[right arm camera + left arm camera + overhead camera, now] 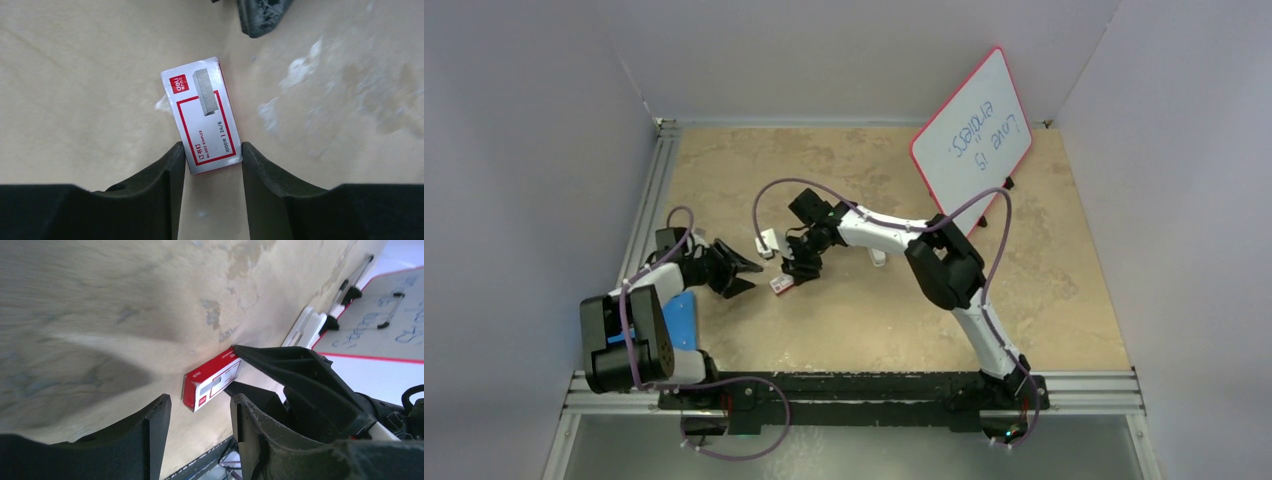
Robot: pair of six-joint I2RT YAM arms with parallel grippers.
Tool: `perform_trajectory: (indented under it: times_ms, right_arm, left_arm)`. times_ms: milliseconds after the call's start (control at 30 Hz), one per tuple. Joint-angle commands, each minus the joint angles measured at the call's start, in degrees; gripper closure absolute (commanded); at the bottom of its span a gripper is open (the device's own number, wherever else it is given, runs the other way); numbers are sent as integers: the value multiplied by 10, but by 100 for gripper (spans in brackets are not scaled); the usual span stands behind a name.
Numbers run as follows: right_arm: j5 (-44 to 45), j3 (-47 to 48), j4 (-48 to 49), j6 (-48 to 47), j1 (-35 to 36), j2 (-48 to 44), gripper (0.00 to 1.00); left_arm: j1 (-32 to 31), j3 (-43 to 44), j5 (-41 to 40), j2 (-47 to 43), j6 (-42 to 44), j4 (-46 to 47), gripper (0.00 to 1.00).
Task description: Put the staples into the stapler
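Right claw point(213, 150) is being held narrow on the staples point(202, 112) (near end only), both long sides being touched; the staples' long axis is pointing ahead, tilted slightly leftward.

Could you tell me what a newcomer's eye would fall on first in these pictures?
Probably the red-and-white staple box, near the centre of the top view, its near end touched on both sides by the fingers of the right gripper. Next comes the red-framed whiteboard with blue handwriting, leaning at the far right. The left gripper stands open just left of the box.
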Motion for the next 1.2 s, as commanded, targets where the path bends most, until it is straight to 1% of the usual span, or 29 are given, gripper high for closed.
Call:
perform_trajectory:
  times_ms: [0, 67, 133, 167, 233, 300, 333, 400, 533, 633, 800, 933, 1067, 1167]
  right_arm:
    - [-9, -104, 51, 58, 0, -87, 57]
    - [-6, -163, 89, 91, -1, -125, 56]
    - [1, -214, 127, 118, 0, -154, 53]
    - [6, -237, 142, 127, 0, -168, 50]
    - [23, -275, 179, 140, 1, -190, 40]
    - [33, -287, 192, 142, 6, -201, 33]
    - [44, -290, 198, 146, 10, -204, 31]
    - [61, -289, 198, 146, 21, -207, 28]
    - [78, -297, 207, 140, 44, -209, 29]
    - [76, -282, 189, 136, 49, -196, 31]
    - [85, -237, 142, 121, 66, -164, 34]
    - [87, -219, 126, 121, 68, -149, 39]
    - [94, -228, 138, 130, 68, -155, 39]
    - [101, -229, 134, 133, 68, -156, 36]
  left_arm:
    - [-61, 3, 23, 9, -6, 54, 51]
    - [-94, 4, 15, 14, -13, 64, 49]
    - [-105, -4, 13, 13, -21, 73, 47]
    - [-106, -9, 10, 10, -21, 73, 47]
    - [-106, -17, 1, 0, -14, 66, 46]
    - [-106, -28, -2, -15, -9, 61, 46]
    - [-106, -35, -2, -22, -7, 60, 46]
    - [-106, -54, 9, -38, -7, 66, 50]
    - [-106, -93, 39, -69, -6, 83, 57]
    - [-107, -112, 53, -80, -12, 103, 59]
    - [-108, -120, 72, -53, -19, 142, 60]
    - [-109, -124, 99, -28, -32, 191, 63]
    - [-113, -122, 103, -16, -31, 200, 65]
    - [-115, -124, 103, -14, -29, 200, 66]
